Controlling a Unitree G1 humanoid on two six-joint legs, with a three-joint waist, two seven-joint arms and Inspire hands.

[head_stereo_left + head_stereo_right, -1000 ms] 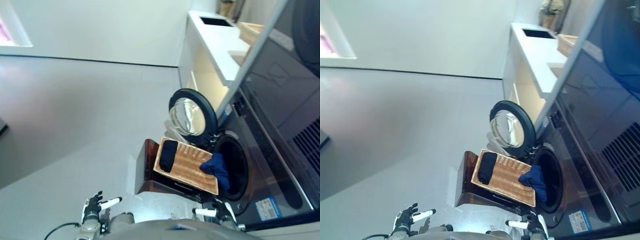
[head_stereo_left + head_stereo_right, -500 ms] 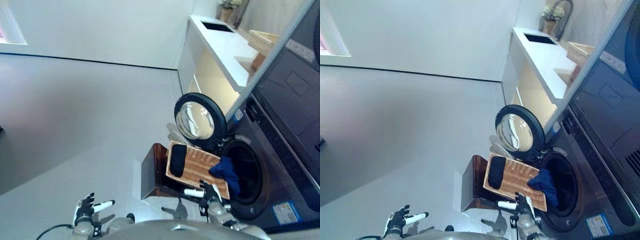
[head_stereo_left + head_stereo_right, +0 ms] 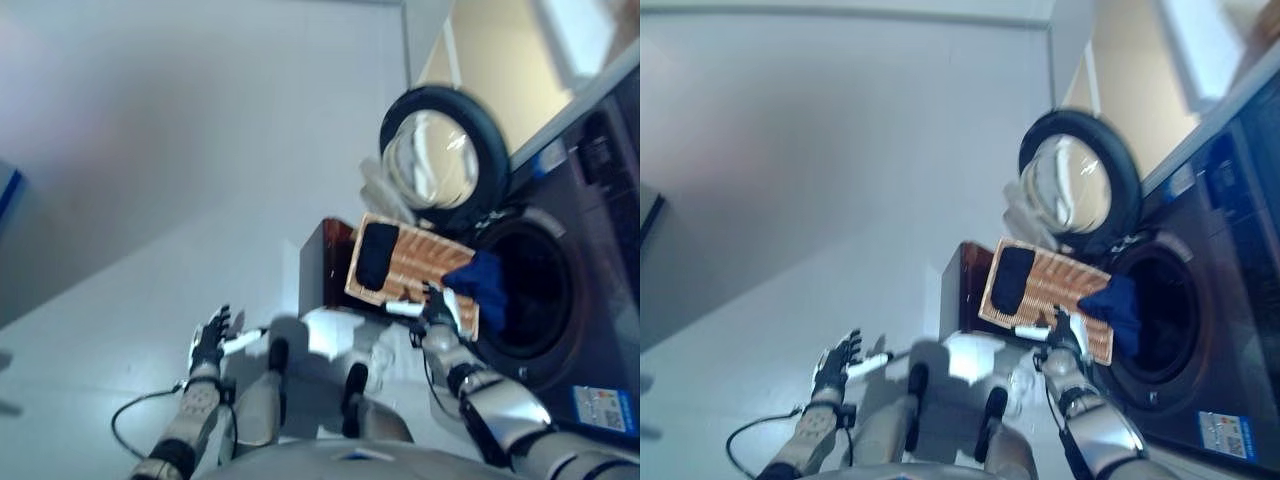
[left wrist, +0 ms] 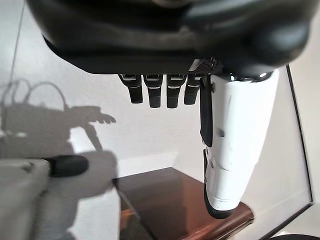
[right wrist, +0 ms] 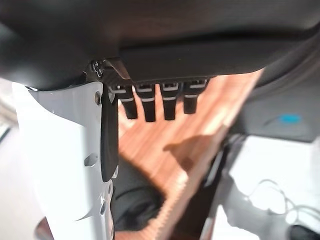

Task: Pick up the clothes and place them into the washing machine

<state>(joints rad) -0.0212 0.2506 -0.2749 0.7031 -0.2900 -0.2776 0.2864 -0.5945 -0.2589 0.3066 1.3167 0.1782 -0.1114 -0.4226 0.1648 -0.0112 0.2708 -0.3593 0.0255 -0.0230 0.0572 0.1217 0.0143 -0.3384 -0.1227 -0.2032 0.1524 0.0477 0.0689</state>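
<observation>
A flat wicker basket [image 3: 420, 262] rests on a dark wooden stool [image 3: 325, 265] in front of the washing machine [image 3: 560, 300]. A black garment [image 3: 376, 255] lies at the basket's left end. A dark blue garment [image 3: 482, 283] hangs from the basket's right end into the drum opening [image 3: 530, 295]. My right hand [image 3: 438, 308] hovers open at the basket's near edge, holding nothing; its wrist view shows the wicker [image 5: 200, 135] and the black garment [image 5: 132, 205] just past its fingers. My left hand [image 3: 210, 340] is open low on the left, away from the basket.
The machine's round door [image 3: 440, 160] stands swung open, left of the drum. A pale crumpled item [image 3: 385, 195] lies on the floor under the door. A cream cabinet [image 3: 490, 50] stands at the back right. Grey floor stretches to the left.
The camera has tilted down, so the whole scene has shifted. My right hand has moved from beside the machine to the basket's near edge. The clothes lie as before.
</observation>
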